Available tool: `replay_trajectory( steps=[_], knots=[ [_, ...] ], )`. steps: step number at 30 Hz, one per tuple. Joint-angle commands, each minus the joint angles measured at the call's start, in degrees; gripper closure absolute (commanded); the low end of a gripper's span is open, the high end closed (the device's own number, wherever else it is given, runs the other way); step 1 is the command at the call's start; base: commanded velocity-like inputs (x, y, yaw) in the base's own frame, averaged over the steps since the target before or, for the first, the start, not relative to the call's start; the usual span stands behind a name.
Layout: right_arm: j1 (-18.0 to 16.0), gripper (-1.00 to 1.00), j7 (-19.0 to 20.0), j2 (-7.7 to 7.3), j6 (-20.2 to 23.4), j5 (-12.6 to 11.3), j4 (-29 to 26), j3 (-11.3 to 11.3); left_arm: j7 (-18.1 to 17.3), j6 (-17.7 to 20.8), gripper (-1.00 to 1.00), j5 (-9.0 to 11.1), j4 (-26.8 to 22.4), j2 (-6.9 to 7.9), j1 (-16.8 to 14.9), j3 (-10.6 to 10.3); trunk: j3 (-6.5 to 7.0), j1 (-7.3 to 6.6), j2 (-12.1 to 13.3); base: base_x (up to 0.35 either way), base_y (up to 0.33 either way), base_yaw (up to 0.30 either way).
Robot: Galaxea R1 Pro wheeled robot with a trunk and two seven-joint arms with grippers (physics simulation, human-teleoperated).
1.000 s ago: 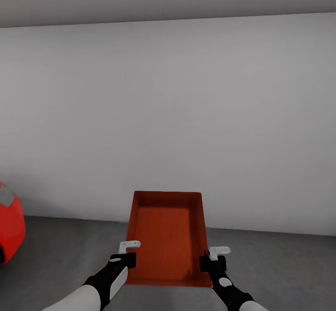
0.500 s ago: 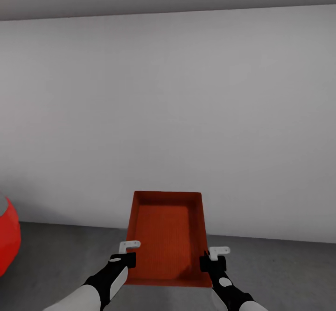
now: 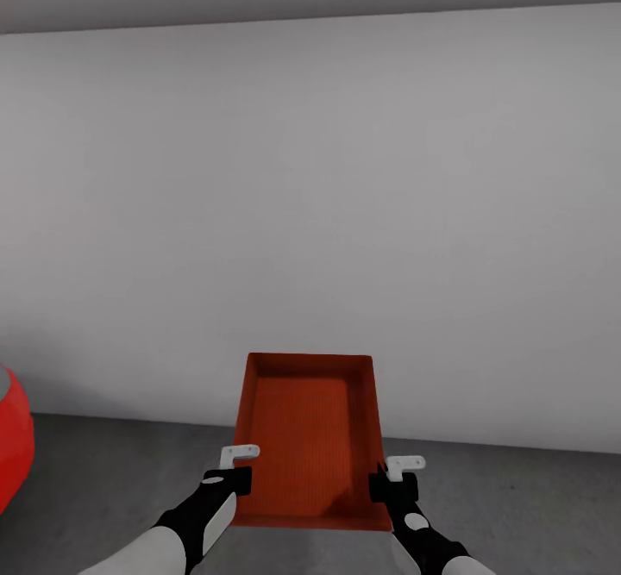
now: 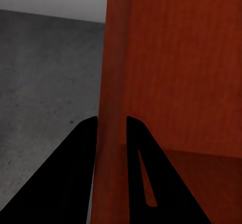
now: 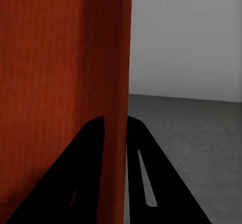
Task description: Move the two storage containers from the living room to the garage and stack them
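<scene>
**Container carried on two wall grips, garage floor below**

Between the two black fingers [image 4: 83, 148] of my left gripper [image 3: 231, 480] stands the container's left long wall, one finger outside and one inside, pinched tight. My right gripper [image 3: 390, 486] is clamped the same way on the opposite long wall, close to the near end. The storage container [image 3: 309, 437] hangs tilted between my arms, far end raised, open top facing back toward me, clear of the grey concrete floor [image 3: 112, 471] and in front of the white wall [image 3: 310, 213].

Handling judgement: the box reads as rigid and empty, so probably light; its thin, plain walls hold flat under the clamps. The walls look smooth and lack handles, so I judge slip the main risk. Both grips sit at the near end, leaving the far end overhanging. A red car [image 3: 13, 450] stands well apart, leftward.
</scene>
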Motion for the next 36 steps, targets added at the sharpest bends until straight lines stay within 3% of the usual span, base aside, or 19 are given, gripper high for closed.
replay_trajectory(
  steps=[1,36],
  knots=[
    [0.0,1.00,-0.2,0.01,-0.2,0.2,0.2,-1.8,0.7,0.3,1.00,-1.1,-0.4,0.65,-0.1,1.0,-0.13,0.01,-0.1,0.002,0.000,0.000],
    [0.0,1.00,-0.2,0.01,-0.2,0.2,0.2,-1.8,0.8,0.3,1.00,-1.1,-0.4,0.65,-0.1,1.0,-3.24,0.01,-0.1,0.000,0.000,-0.027]
  ],
)
